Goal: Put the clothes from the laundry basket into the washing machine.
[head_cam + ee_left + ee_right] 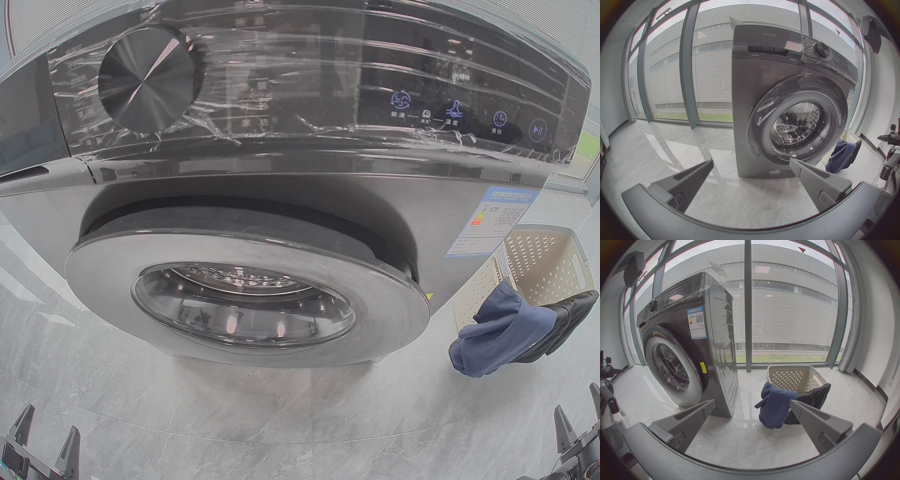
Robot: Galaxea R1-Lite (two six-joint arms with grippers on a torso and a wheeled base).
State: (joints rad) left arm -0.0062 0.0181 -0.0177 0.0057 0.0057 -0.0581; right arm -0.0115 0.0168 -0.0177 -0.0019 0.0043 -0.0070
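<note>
The washing machine (pixel 262 200) stands straight ahead on the pale floor (pixel 250 406). Its round door (pixel 244 303) looks shut, with the steel drum showing through the glass.

The laundry basket (pixel 550 262) sits on the floor just beside the machine, on the robot's right and a little behind the machine's front face. A blue garment (pixel 500 334) hangs over the basket's near rim and down its outer side. A black garment (pixel 569 319) is draped over the same rim, touching the blue one, on the side away from the machine.

The left gripper (pixel 750 163) is held low in front of the machine, well short of the door, with its fingers spread and nothing between them. The right gripper (pixel 751 402) is also low, off the machine's right front corner and facing the basket. It too is released and empty, and apart from the clothes.

This looks like the very start of the task: no garment is in hand and none is in the drum. The door probably has to be opened first, which calls for the left arm to find its edge or handle, a detail I cannot make out. After that the right arm can close on the blue garment where it bunches over the rim.
</note>
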